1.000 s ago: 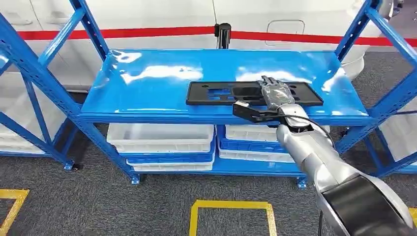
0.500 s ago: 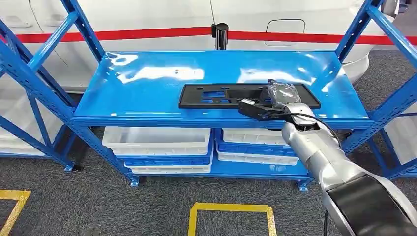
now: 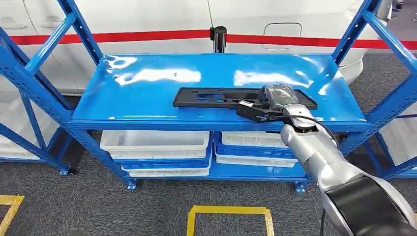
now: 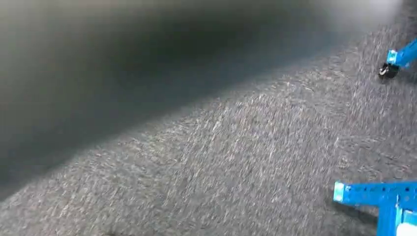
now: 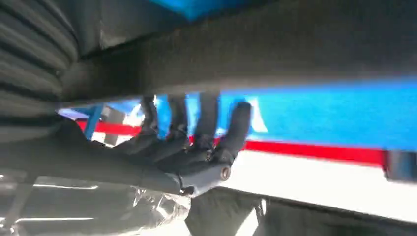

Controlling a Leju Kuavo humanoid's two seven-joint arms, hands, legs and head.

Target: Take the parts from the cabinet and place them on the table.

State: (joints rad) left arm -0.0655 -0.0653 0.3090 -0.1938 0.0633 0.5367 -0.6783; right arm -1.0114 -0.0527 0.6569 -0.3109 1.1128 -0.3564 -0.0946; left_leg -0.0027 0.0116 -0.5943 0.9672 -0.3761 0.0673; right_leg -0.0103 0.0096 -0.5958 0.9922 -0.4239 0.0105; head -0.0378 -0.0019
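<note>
A long flat black part (image 3: 216, 97) with cut-outs lies on the blue cabinet's top shelf (image 3: 147, 93), toward the front right. My right hand (image 3: 278, 96) sits on the part's right portion, fingers curled over it and the wrist camera bracket just in front. From the right wrist, the dark fingers (image 5: 196, 132) wrap around the edge of the black part (image 5: 275, 49), which runs as a dark band across the picture. The left wrist camera looks down at grey carpet (image 4: 221, 162).
White and blue bins (image 3: 157, 145) are stacked on the lower shelf. Blue uprights and diagonal braces (image 3: 378, 54) stand at both ends of the cabinet. A white vehicle is behind, with a red barrier belt in front of it. Yellow floor markings (image 3: 228, 211) lie in front.
My right hand's fingers have gone from lying flat on the part to curling around it. The whole picture has shifted slightly left and down, so the camera moved.
</note>
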